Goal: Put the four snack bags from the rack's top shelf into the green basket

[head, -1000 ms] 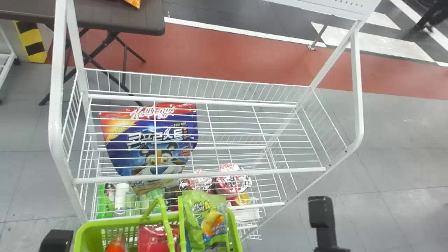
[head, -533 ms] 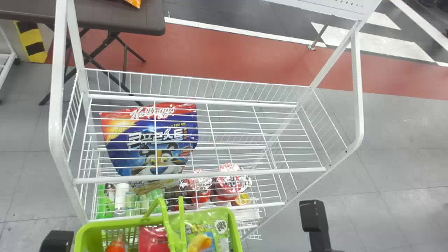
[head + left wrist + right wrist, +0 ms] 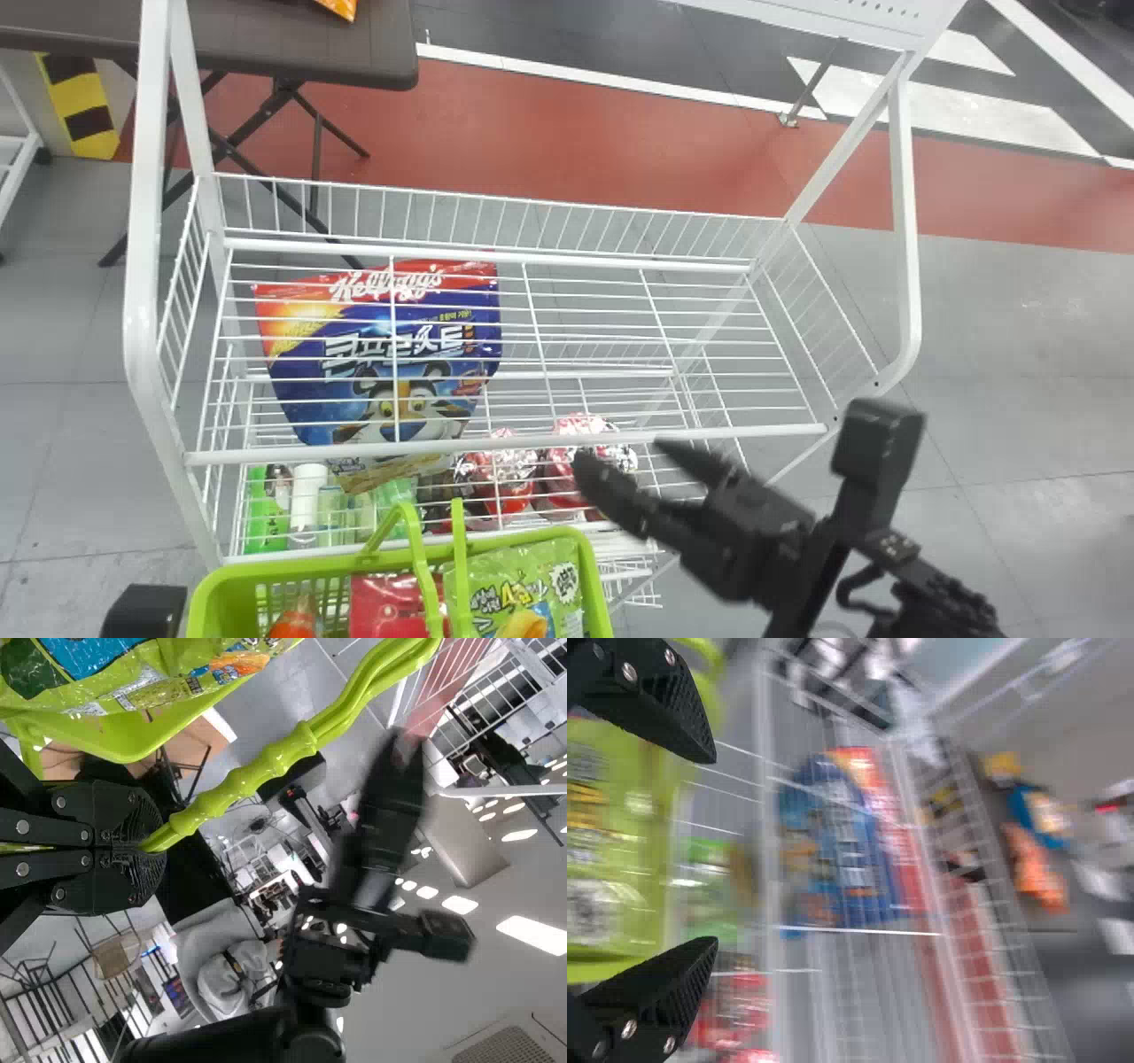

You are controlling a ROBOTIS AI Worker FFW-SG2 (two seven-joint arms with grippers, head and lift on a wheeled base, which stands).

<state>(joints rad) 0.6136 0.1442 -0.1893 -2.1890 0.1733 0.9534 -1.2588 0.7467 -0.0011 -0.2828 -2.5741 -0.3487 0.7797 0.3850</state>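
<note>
Head view: counting one green basket (image 3: 202, 611), moulded plastic with slotted walls, plus two arching handles. Finding in it one crinkled, glossy green snack bag (image 3: 523, 589), one shiny red packet (image 3: 394, 607) and one orange item (image 3: 292, 620) with a tapering tip. Not making out a fourth piece there. Counting one white wire rack (image 3: 505, 443), one big glossy blue-and-red cereal bag (image 3: 390, 363) lying under the top grid, two round red foil-topped packs (image 3: 496, 478) down there too. Spotting one dark flat tabletop (image 3: 292, 44) behind, one orange packet (image 3: 338, 7) on it. Seeing one left arm (image 3: 146, 611) beside the basket's left; seeing one right gripper (image 3: 627, 461) hanging near the basket's right side, spreading two flat fingers apart, gripping nothing.

Left wrist view: seeing one left gripper (image 3: 155, 846), clenching the smooth, knobbly green handle (image 3: 275, 757) between two ridged black fingers.

Right wrist view: seeing two ridged, tapering fingers standing wide apart on the right gripper (image 3: 713, 850), green snack bag lying in the basket beyond.
</note>
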